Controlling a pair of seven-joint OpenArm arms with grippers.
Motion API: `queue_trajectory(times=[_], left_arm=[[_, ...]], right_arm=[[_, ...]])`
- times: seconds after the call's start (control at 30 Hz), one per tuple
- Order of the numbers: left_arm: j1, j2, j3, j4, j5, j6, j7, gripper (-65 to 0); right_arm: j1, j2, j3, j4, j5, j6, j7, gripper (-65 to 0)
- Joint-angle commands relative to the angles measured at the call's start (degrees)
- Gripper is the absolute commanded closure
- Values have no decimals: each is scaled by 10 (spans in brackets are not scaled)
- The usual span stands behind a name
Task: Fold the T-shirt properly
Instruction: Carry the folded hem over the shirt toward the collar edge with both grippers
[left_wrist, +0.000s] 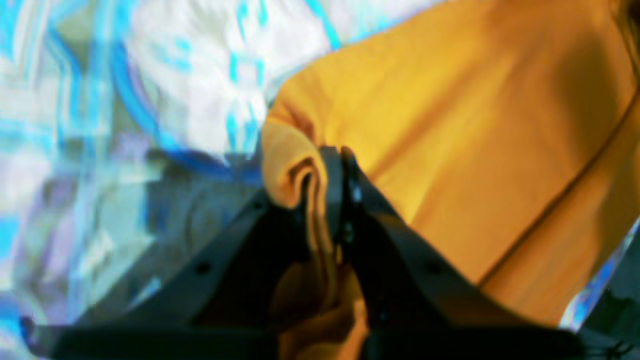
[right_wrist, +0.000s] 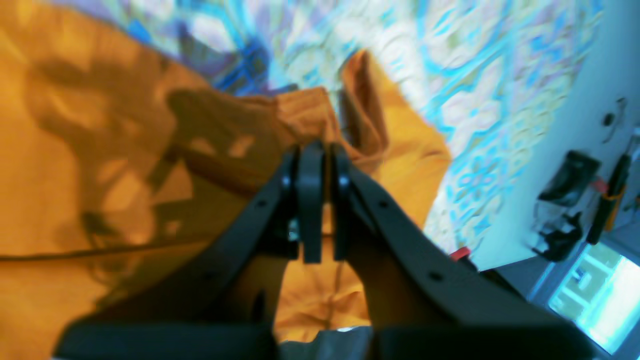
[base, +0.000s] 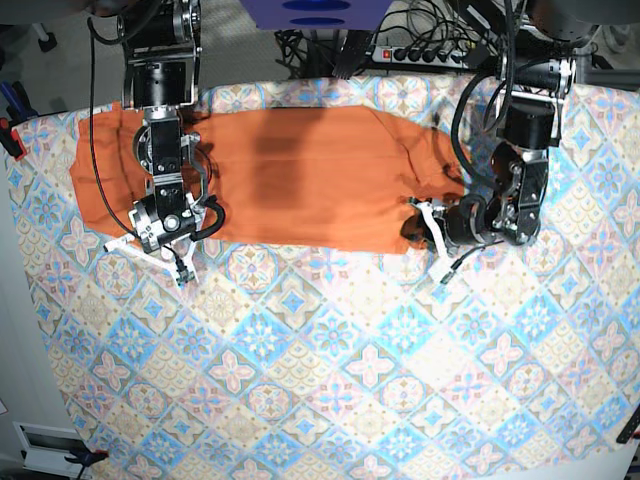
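Looking from the near side of the base view, I see only bare patterned cloth (base: 330, 380) across the lower half of the frame; all the work sits in the upper half. The shirt (base: 300, 175) lies there as a long orange band, spread left to right, already narrowed to a strip.

My left gripper (left_wrist: 336, 165) is at the shirt's right end in the base view. In its wrist view the jaws are pressed together on a bunched roll of orange hem at center frame, so I judge that corner held. My right gripper (right_wrist: 316, 165) is at the shirt's left end, on the lower edge. Its jaws look closed with orange fabric gathered just beyond and below them, though blur keeps me from seeing a pinched fold outright; I take it as gripping the shirt.

I judge this as the middle of a fold: both ends are pinched along the near edge. Next I would keep carrying both corners over together, evenly, without letting the thin fabric slip or sag between the arms.
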Motion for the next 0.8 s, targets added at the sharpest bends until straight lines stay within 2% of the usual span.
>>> queue_trajectory(times=[0.0,0.1,0.2,0.43,0.5,0.63,0.77], left_arm=[[14,-8,-18,28,22,4,24,0],[49,-21,-54,109,22,4,29,0],[71,-24,-57,154,26,4,33,0],[72,-39,-59,158,21,4,50,0],[72,-39,-59,159,21,4,50,0],[71,-39,-59,160,21,4,50,0],[82,-45,-59,208,22,4,53,0]], right_arm=[[4,4,13,28,-11,-14,1,-6],[-3,-6,27,60,-11,-42,-2,-6],[-15,-6,27,63,-11,-42,-2,-6],[-52,-8,30,87,-11,-44,0,-6],[-66,-19,30,109,-11,-44,1,-6],[-95,-28,65,151,-12,-44,1,-6],[-110,-36,78,157,-12,-44,1,-6]])
